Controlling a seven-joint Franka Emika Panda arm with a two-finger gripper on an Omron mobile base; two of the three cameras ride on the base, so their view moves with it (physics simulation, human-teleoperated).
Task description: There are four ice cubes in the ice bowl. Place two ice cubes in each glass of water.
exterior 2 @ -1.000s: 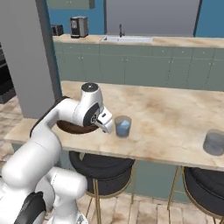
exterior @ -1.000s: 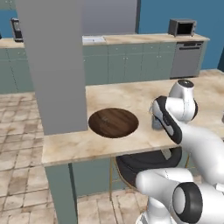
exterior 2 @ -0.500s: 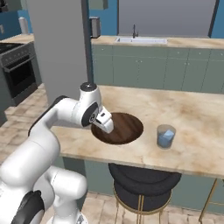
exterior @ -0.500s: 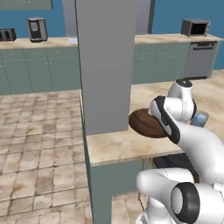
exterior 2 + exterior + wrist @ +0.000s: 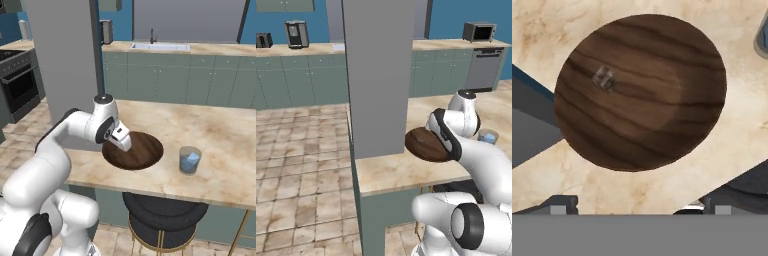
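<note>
- One ice bowl (image 5: 641, 92) sat on the marble counter (image 5: 210, 130); one ice cube (image 5: 604, 78) lay inside it, a little off its centre
- One glass of water (image 5: 190, 160) stood near the bowl, apart from it
- The gripper (image 5: 125, 144) hung above the bowl, jaws spread wide, grasping nothing

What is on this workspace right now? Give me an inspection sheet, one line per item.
Surface: beige marble counter, beside a grey pillar.
Job's things: ice bowl on the counter, one ice cube visible in it; glass of water stands apart from the bowl, pale blue inside.
Clutter: nothing seen.
Grippers: gripper open, above the bowl, holding nothing.
Cables: nothing seen.
Surroundings: dark stool under the counter; green cabinets, sink, microwave.
</note>
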